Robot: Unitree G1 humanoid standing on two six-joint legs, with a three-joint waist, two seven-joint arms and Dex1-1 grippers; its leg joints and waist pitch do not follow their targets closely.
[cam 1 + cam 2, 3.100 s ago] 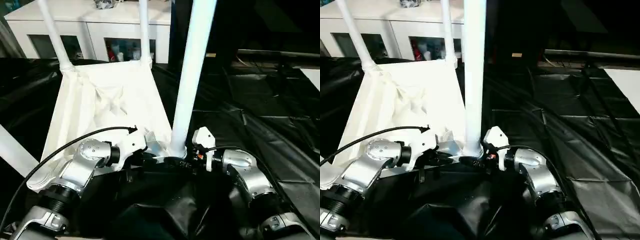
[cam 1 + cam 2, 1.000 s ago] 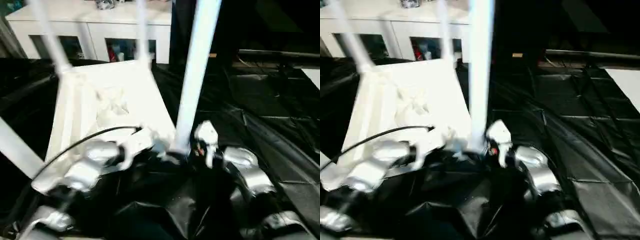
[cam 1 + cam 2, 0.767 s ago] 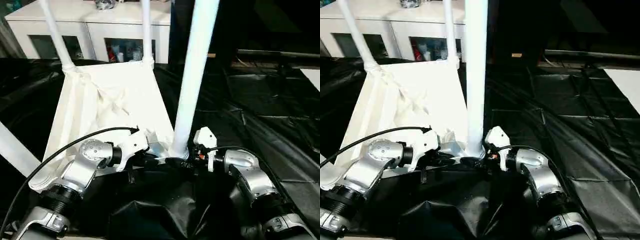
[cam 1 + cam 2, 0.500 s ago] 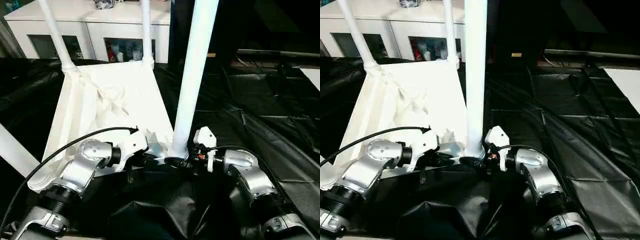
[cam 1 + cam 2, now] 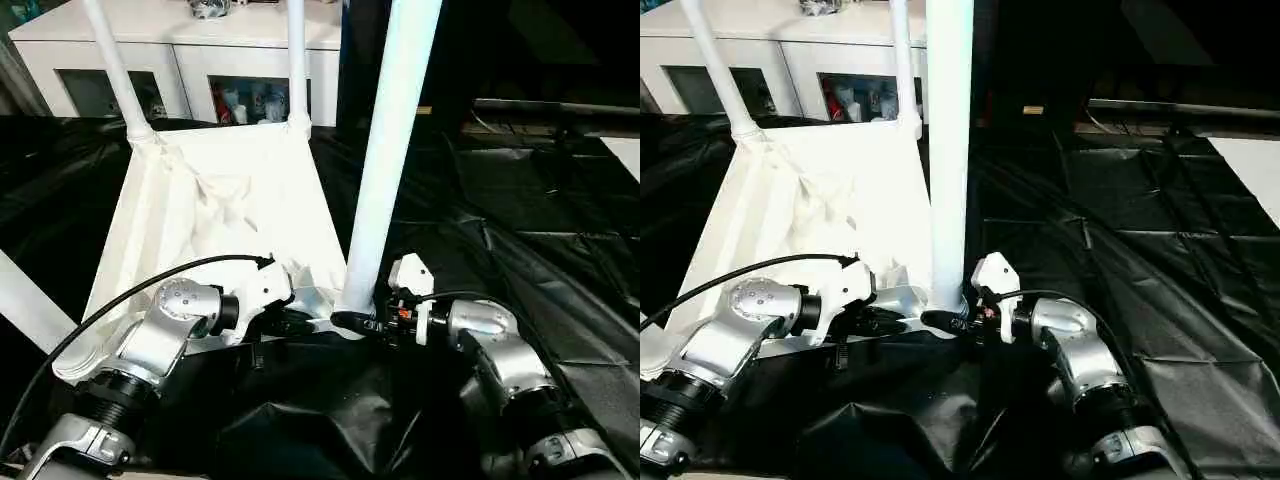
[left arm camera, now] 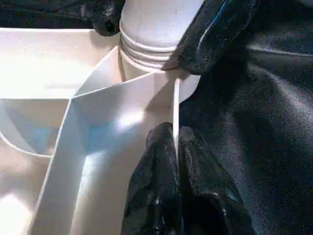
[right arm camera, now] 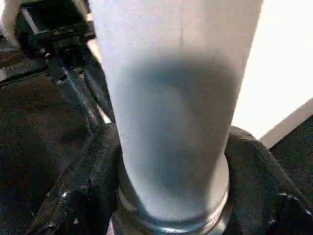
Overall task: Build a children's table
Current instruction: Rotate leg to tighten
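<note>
The white tabletop (image 5: pixel 230 200) lies upside down on the black sheet, ribs up. Legs stand in its far-left corner (image 5: pixel 115 60) and far-right corner (image 5: pixel 296 60), and another leg (image 5: pixel 25 300) crosses the near left. The near-right leg (image 5: pixel 390 150) rises from its corner socket. My right gripper (image 7: pixel 173 161) is shut on this leg just above the socket, one black finger (image 6: pixel 210 34) on each side. My left gripper (image 6: pixel 175 133) is shut on the thin rim wall of the tabletop (image 6: pixel 98 122) right beside that socket.
A white cabinet with glass doors (image 5: pixel 180 50) stands behind the tabletop. Crumpled black sheeting (image 5: pixel 520 200) covers the floor to the right and near me. A black cable (image 5: pixel 130 295) loops over my left forearm.
My right gripper's fingers have drawn in around the base of the near-right leg. The left gripper keeps its hold on the rim. The tabletop and legs stay in place.
</note>
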